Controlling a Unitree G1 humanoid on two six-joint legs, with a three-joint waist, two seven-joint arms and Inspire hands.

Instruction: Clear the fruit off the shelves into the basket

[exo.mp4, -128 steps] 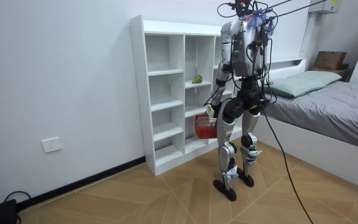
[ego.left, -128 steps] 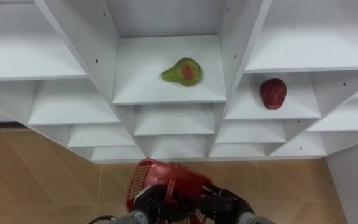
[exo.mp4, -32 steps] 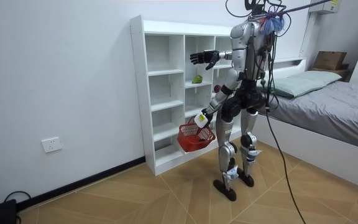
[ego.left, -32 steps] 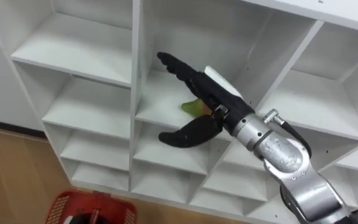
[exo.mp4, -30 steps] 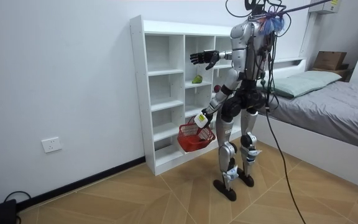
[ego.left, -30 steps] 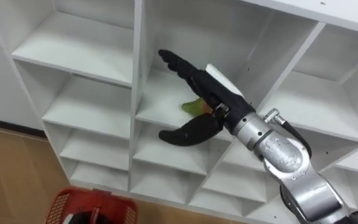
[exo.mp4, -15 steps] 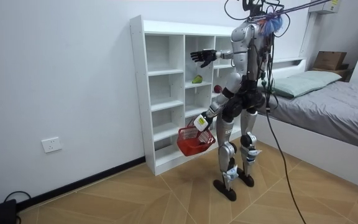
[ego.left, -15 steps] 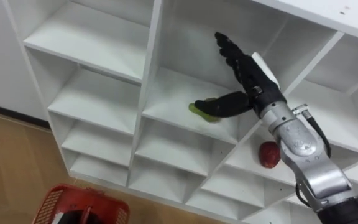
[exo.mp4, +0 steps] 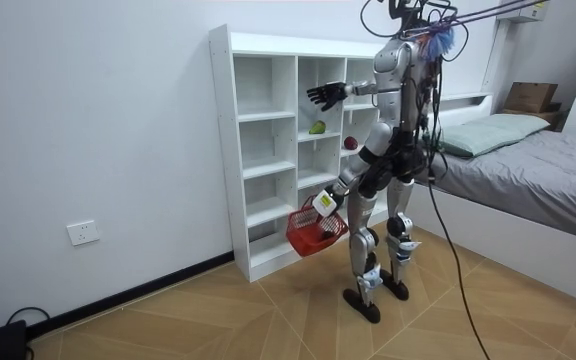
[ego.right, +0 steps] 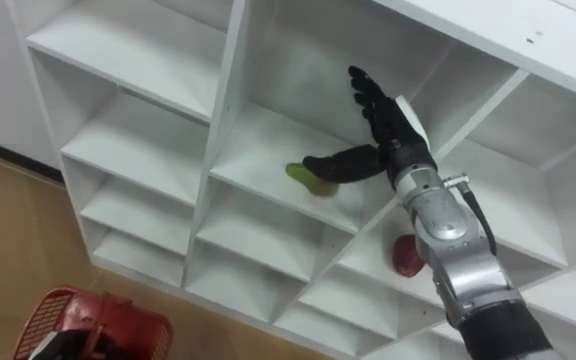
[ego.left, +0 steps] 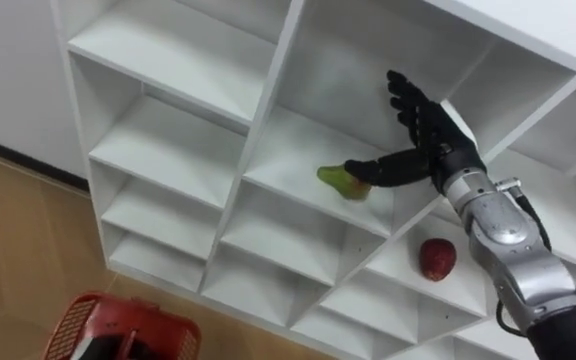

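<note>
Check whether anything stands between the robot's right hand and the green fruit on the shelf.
Nothing visible does. The open right hand is inside the same compartment as the green fruit, its thumb beside it. The left hand carries the basket below.

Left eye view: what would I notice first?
The black right hand, fingers spread open, reaches into the white shelf's middle compartment with its thumb beside a green pear. Next, a red apple sits one compartment lower to the right, and a red basket at the bottom left.
</note>
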